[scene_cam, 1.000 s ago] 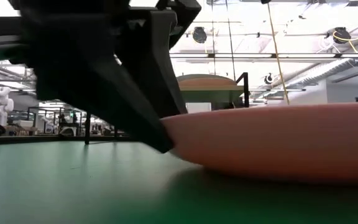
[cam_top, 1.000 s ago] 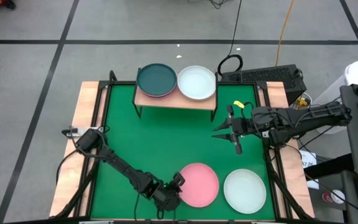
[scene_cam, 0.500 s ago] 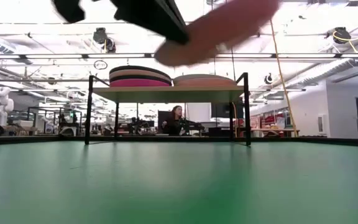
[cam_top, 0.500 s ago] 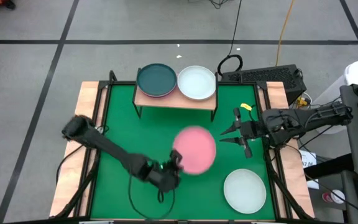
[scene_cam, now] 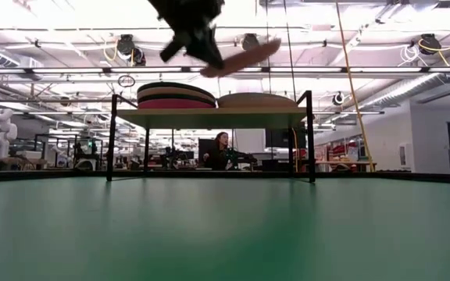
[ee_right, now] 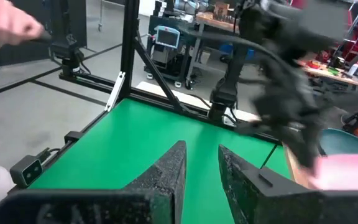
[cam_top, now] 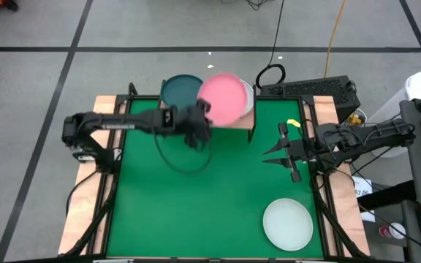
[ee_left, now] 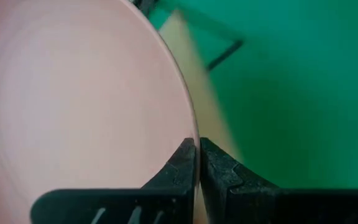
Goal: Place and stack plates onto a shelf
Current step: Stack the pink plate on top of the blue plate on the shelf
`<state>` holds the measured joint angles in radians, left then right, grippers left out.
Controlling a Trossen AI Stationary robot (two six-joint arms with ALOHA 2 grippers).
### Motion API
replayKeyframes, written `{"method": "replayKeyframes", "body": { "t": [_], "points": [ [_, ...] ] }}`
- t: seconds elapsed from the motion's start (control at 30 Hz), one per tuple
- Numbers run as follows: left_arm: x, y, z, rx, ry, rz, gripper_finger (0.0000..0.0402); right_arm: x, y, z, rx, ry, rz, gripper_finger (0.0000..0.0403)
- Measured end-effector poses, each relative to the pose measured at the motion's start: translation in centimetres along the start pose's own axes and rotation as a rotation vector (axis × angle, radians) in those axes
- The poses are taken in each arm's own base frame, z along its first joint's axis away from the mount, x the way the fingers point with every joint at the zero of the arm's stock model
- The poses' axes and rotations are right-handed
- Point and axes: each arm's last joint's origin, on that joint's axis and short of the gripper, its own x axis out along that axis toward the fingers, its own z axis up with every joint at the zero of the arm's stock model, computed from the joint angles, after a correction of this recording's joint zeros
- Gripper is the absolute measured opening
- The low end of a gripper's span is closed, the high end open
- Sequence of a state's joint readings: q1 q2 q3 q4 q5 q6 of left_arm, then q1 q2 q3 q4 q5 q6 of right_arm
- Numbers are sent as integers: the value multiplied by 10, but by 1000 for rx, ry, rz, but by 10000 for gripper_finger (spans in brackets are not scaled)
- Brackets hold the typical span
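Pink plate (cam_top: 222,99) clamped at rim by left gripper (cam_top: 199,121), carried over shelf (cam_top: 243,121), not yet stacked. Teal-topped stack (cam_top: 180,90) already shelved. Pale mint-white plate (cam_top: 288,224) left on tabletop (cam_top: 196,204). Right gripper (cam_top: 279,151) idle, part-open, nothing held.

The table (cam_top: 196,212) has a green top with light wooden side boards and a dark frame. One pale mint-white plate (cam_top: 288,224) lies flat on the green near its front right corner. The shelf (cam_top: 168,117), a light-wood board on thin black legs, stands at the back of the table. In the low view two stacks sit on it side by side: the left stack (scene_cam: 176,95), topped dark teal, is taller than the right stack (scene_cam: 258,100).
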<state>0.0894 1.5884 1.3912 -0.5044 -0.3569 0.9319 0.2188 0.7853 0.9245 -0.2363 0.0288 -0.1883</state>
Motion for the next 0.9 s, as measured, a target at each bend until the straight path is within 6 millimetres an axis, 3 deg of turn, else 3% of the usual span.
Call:
{"method": "replayKeyframes", "body": {
  "t": [0.13, 0.3, 0.57, 0.8, 0.9],
  "points": [
    [18, 26, -33, 2, -4, 24, 9, 0, 0, 0, 0, 1, 0, 80],
    [25, 39, -50, 22, -78, 3, 9, 0, 0, 0, -19, 3, -11, 80],
    [28, 62, -48, 29, -99, -78, 9, 0, -3, 0, -62, 22, -112, 80],
    [60, 70, -46, 32, -44, -155, 10, 0, -4, 1, -60, 9, -132, 80],
    [70, 68, -46, 34, -22, -147, 31, 0, -4, 1, -57, 10, -132, 80]
  ]
}}
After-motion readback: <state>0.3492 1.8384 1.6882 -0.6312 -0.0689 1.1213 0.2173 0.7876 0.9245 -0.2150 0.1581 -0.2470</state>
